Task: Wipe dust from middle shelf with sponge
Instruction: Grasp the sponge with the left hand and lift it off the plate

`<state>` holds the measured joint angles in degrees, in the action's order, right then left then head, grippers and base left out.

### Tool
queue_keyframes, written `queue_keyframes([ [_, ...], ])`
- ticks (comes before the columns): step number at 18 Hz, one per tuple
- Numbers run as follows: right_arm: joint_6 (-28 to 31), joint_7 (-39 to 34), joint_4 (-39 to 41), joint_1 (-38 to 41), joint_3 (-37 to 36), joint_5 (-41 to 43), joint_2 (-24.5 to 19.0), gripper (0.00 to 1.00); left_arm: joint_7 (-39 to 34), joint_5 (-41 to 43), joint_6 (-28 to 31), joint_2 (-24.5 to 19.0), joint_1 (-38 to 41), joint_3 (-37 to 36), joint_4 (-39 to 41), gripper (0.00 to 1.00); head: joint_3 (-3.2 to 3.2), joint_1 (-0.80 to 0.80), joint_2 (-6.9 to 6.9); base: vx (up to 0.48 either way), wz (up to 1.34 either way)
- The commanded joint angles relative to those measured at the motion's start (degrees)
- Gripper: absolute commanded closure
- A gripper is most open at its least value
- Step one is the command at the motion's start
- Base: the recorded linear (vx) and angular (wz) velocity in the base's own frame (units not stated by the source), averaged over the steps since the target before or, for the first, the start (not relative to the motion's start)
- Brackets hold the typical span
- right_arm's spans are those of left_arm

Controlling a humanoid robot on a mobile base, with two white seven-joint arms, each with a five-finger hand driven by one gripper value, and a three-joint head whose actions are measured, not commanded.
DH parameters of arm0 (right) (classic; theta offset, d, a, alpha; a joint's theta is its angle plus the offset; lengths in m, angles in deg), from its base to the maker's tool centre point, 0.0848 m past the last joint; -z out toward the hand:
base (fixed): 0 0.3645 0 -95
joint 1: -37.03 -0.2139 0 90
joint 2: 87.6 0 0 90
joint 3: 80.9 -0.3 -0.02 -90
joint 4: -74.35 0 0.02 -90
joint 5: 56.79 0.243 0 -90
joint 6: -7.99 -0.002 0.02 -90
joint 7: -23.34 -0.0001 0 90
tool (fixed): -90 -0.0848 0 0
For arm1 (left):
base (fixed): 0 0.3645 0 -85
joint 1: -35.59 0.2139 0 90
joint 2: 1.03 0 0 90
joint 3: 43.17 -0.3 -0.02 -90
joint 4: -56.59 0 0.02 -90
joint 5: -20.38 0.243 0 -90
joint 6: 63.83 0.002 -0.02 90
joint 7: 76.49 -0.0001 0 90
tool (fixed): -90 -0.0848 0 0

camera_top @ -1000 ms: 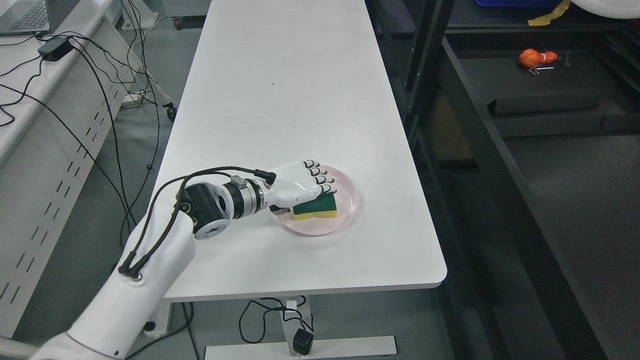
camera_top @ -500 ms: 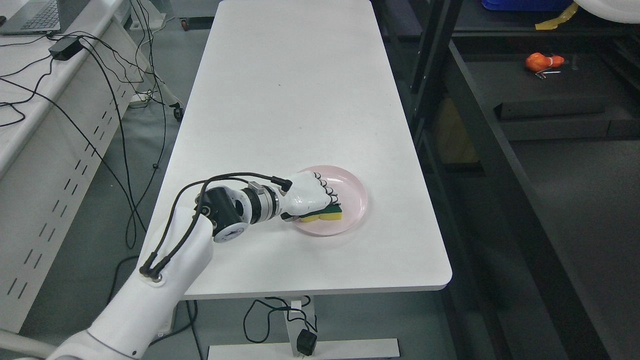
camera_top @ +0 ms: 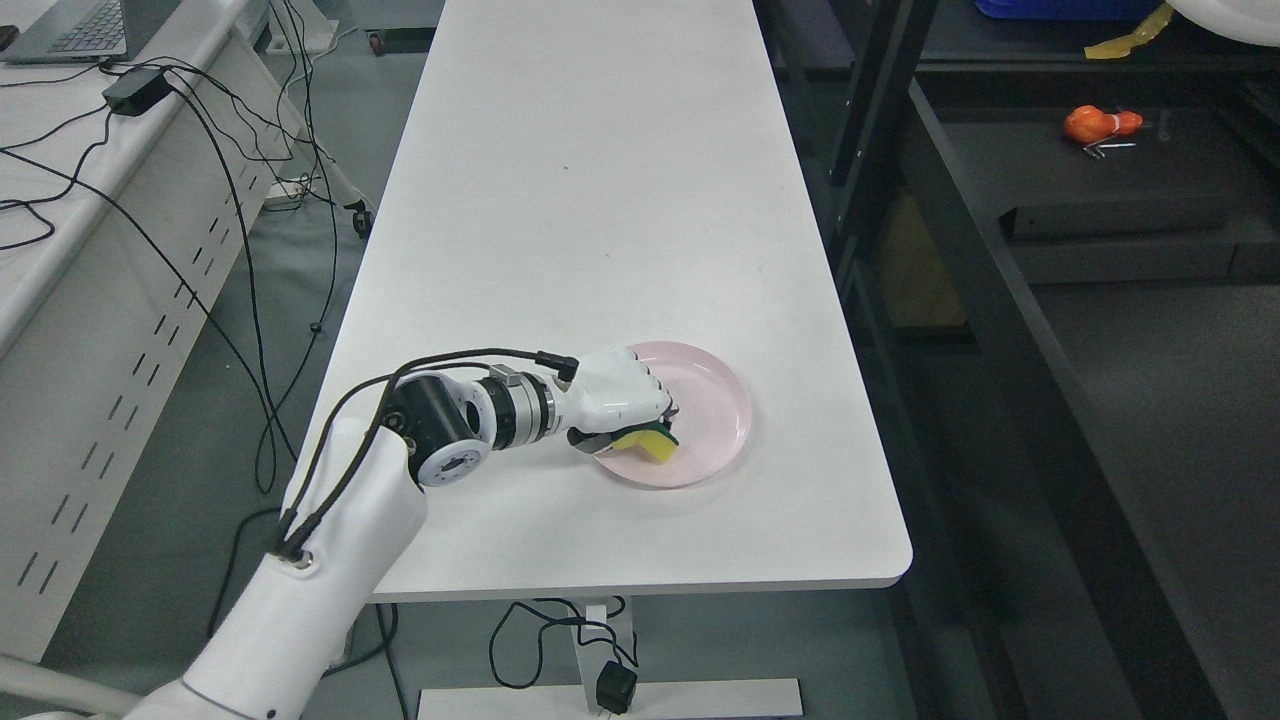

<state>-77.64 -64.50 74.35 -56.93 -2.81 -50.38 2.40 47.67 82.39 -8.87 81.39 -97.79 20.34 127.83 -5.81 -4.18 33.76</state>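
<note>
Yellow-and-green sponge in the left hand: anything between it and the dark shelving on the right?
The left hand grips the yellow-and-green sponge over the round pink plate. Only bare white tabletop and a floor gap separate it from the black metal shelving; nothing visible blocks the way.

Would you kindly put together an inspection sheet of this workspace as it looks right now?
Surface: white table, bare apart from the plate.
Job's things: sponge, yellow and green, in the hand above the pink plate; dark shelving stands to the right.
Clutter: orange object on a shelf.
Grippers: left hand curled around the sponge; right arm not in view.
Cables: black cables hang off the side desk; another cable under the table.
Surroundings: laptop at upper left.
</note>
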Motion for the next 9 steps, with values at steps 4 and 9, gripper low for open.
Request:
queue_keyframes([
  [4, 0.02, -0.05, 1.00, 0.01, -0.04, 0.00, 1.00, 0.00, 1.87, -27.62, -3.28, 4.49, -0.31, 25.48, 3.38, 1.00, 0.00, 0.00, 0.00, 0.000, 0.00],
  [9, 0.02, -0.05, 1.00, 0.01, -0.04, 0.00, 1.00, 0.00, -1.53, -48.06, 4.95, 6.58, 1.44, 40.28, 3.56, 1.00, 0.00, 0.00, 0.00, 0.000, 0.00],
])
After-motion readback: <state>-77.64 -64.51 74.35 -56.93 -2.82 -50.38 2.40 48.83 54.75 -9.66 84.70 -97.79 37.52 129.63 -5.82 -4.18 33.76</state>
